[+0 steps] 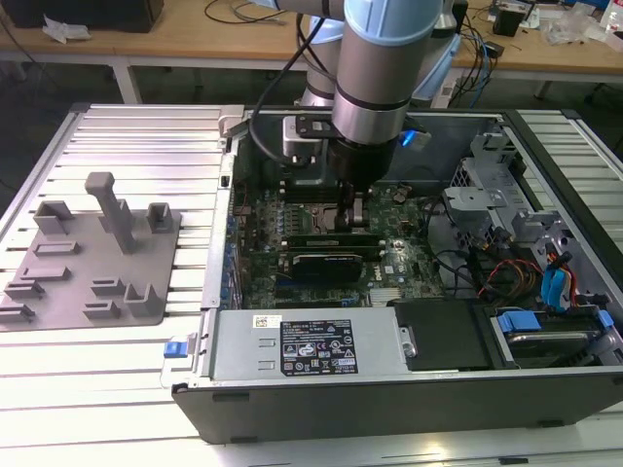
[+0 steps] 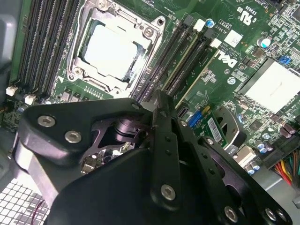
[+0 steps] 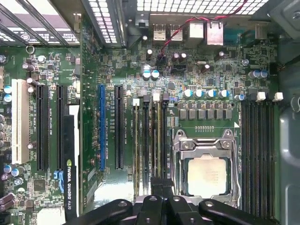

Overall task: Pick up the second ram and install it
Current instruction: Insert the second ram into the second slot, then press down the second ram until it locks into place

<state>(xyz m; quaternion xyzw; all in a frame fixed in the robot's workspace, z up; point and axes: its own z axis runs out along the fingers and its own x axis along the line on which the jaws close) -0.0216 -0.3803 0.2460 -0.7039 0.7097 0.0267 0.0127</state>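
Your pincer point(image 1: 356, 212) is low inside the open computer case point(image 1: 389, 389), its fingers pressed together over the memory slots point(image 3: 150, 140) that run just beside the silver processor point(image 3: 206, 176). In the second wrist view the fingers point(image 2: 164, 122) meet in a narrow edge directly above those slots, with nothing visibly pinched between them.

The second ram point(image 2: 192, 63) looks to sit already in a slot right under and ahead of the fingertips; its thin green edge shows between the dark slot walls, next to another stick. From that, you appear to be in the seating step: the stick is placed and the closed fingers act as a pusher. Whether it is fully down and its end clips point(image 2: 200, 24) are latched, I cannot tell.

The next move calls for a straight, even press along the stick's top edge, kept square to the slot, clear of the black expansion card point(image 1: 326, 261) on the far side.
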